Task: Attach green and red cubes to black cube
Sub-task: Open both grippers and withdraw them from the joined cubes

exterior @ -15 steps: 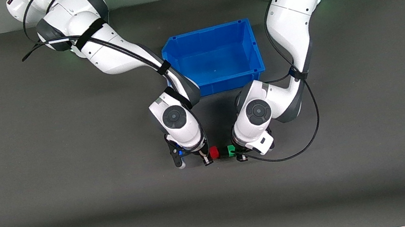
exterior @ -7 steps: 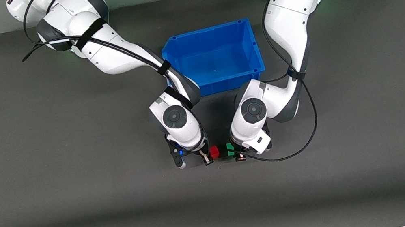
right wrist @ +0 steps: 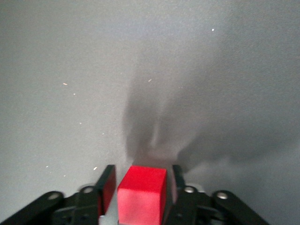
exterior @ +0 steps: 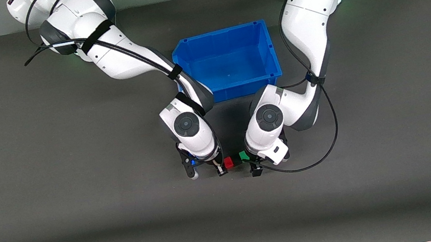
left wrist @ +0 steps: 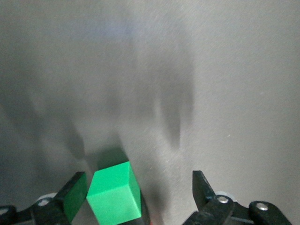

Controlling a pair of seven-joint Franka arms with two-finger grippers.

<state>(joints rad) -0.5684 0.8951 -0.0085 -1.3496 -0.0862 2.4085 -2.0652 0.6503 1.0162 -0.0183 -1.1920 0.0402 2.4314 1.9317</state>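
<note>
Two grippers meet low over the grey mat (exterior: 75, 171), nearer the front camera than the blue bin (exterior: 265, 49). The right gripper (exterior: 221, 167) is letting go of the red cube (exterior: 228, 162) between its fingers. The left gripper (exterior: 251, 163) stands spread wide, the green cube (exterior: 243, 155) beside one finger and clear of the other. The black cube (exterior: 236, 161) sits between the red and green ones, touching both
</note>
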